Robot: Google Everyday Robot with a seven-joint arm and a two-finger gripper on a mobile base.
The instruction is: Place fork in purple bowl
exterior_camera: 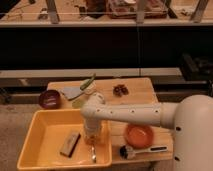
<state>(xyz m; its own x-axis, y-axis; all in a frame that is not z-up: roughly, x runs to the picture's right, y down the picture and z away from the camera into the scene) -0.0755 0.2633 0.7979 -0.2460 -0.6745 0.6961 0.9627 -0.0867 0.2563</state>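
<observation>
The fork (93, 153) is a slim silvery piece lying on the floor of the yellow tray (42, 132), near its front right corner. My gripper (92, 136) points down into the tray directly behind the fork, at the end of the white arm (135, 114) that reaches in from the right. I cannot tell whether it touches the fork. The purple bowl (49, 99) stands on the wooden table (140, 90), beyond the tray's far left corner and well left of the gripper.
A brown block (70, 143) lies in the tray left of the fork. An orange bowl (138, 134) and a black-handled brush (136, 150) sit right of the tray. Green and pale items (80, 91) and a small brown object (120, 90) lie further back.
</observation>
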